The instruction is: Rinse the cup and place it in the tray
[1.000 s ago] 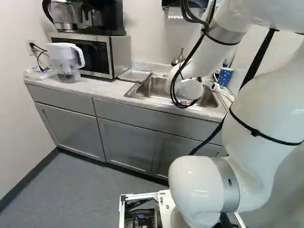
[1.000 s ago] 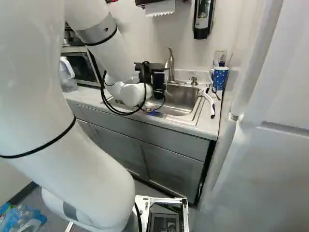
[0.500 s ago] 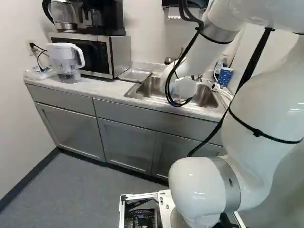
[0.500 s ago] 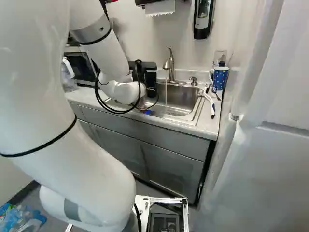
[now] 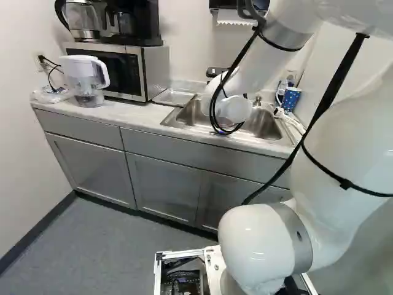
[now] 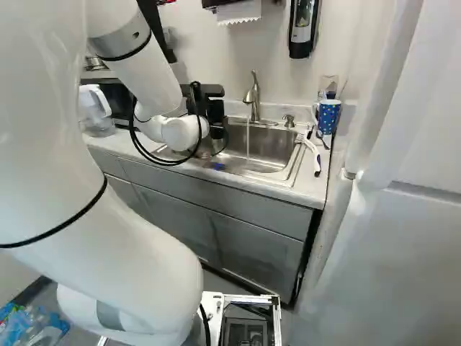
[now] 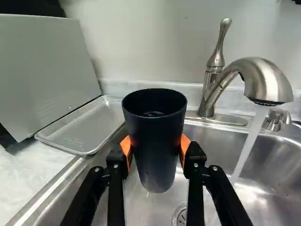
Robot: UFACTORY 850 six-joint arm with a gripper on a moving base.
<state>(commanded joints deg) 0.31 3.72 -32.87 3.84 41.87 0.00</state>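
Above the sink, in the right base view, the black gripper (image 6: pixel 216 112) hangs at the end of my arm. In the wrist view the gripper (image 7: pixel 154 149) is shut on a dark cup (image 7: pixel 155 136), an orange pad pressing each side. The cup is upright, with a little liquid visible inside. Water runs from the faucet (image 7: pixel 265 84) into the sink (image 7: pixel 211 141), beside the cup and not touching it. A shallow metal tray (image 7: pixel 84 129) lies on the counter on the other side of the cup, next to the microwave.
Near the tray are the microwave (image 5: pixel 126 70) and a water pitcher (image 5: pixel 86 77). Beyond the sink's other end stand a blue dotted cup (image 6: pixel 328 115) and a white-handled brush (image 6: pixel 312 153). A soap dispenser (image 6: pixel 300 29) hangs on the wall.
My arm has carried the gripper away from the faucet, toward the tray side of the sink. The water stream now shows in the right base view. The base has not moved.
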